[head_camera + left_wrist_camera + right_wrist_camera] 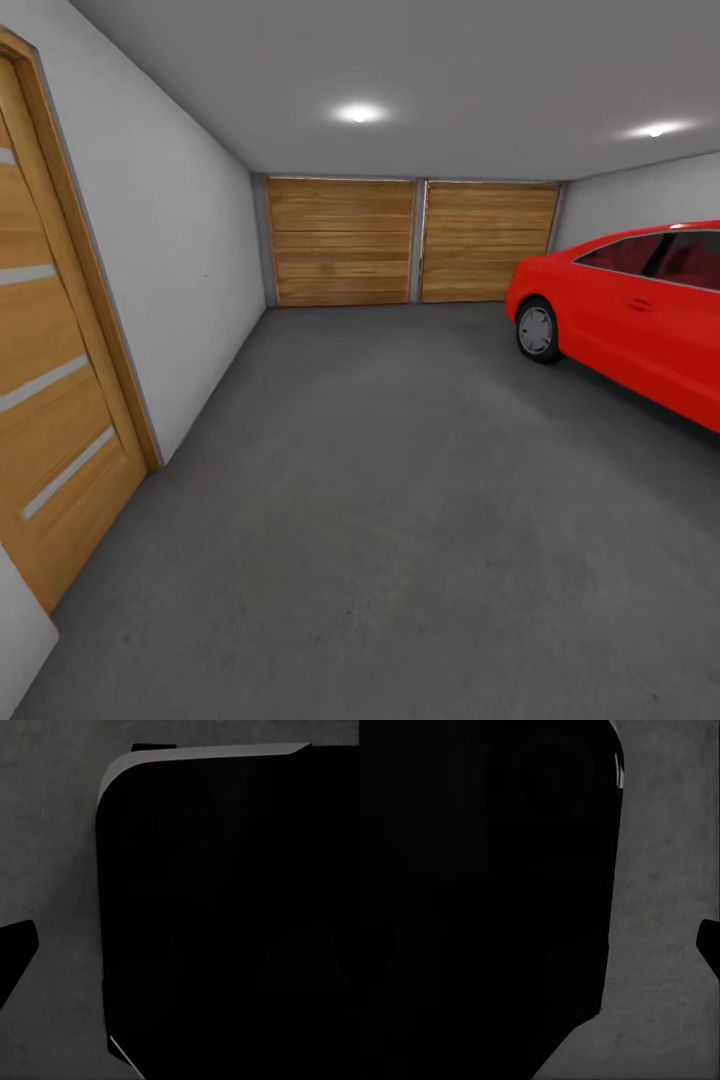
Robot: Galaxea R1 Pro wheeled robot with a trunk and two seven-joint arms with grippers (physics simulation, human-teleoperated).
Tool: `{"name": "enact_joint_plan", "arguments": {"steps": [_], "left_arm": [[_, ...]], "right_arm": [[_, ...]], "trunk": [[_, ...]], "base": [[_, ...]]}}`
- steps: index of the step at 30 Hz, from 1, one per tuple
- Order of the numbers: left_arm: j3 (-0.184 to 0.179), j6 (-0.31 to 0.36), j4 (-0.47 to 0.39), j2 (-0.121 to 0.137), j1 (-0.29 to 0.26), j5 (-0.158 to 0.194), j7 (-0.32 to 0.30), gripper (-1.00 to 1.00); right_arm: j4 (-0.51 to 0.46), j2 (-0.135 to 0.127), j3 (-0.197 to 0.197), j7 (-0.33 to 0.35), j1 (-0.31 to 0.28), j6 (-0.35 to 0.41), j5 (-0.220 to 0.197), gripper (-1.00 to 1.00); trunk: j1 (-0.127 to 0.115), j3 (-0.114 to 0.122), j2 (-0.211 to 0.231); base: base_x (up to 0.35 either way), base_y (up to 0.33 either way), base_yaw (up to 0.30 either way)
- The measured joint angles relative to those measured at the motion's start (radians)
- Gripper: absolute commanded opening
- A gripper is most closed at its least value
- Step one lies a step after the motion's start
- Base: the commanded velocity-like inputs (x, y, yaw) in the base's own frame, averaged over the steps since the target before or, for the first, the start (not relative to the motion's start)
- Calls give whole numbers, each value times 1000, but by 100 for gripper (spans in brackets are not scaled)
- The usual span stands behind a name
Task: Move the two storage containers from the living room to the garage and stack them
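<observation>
Garage floor (400, 520) lies in front of me, dark grey and rough. Two wooden roll-up doors (410, 240) stand at the far end. A red car (640, 310) sits on my right, a striped wood door (50, 400) on my left. My fingers are too dark; I cannot tell if they are apart.

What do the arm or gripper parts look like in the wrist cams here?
Little to go on. In the left wrist view a large black body with a rounded corner and a thin grey lit edge, plus a small black wedge-shaped part. In the right wrist view a similar black mass. No cables or markings discernible; fingers can't be identified.
</observation>
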Motion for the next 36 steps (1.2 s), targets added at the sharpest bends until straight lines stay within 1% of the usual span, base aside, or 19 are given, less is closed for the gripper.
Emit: {"name": "enact_joint_plan", "arguments": {"steps": [15,25,36], "left_arm": [[0,0,0,0,0,1,0,100],[0,0,0,0,0,1,0,100],[0,-1,0,0,0,3,1,100]], "right_arm": [[0,-1,1,0,0,0,3,100],[0,-1,1,0,0,-48,0,100],[0,0,1,0,0,-53,-1,100]], "trunk": [[0,0,0],[0,0,0],[0,0,0]], "base": [[298,-147,18],[298,-148,236],[298,-148,267]]}}
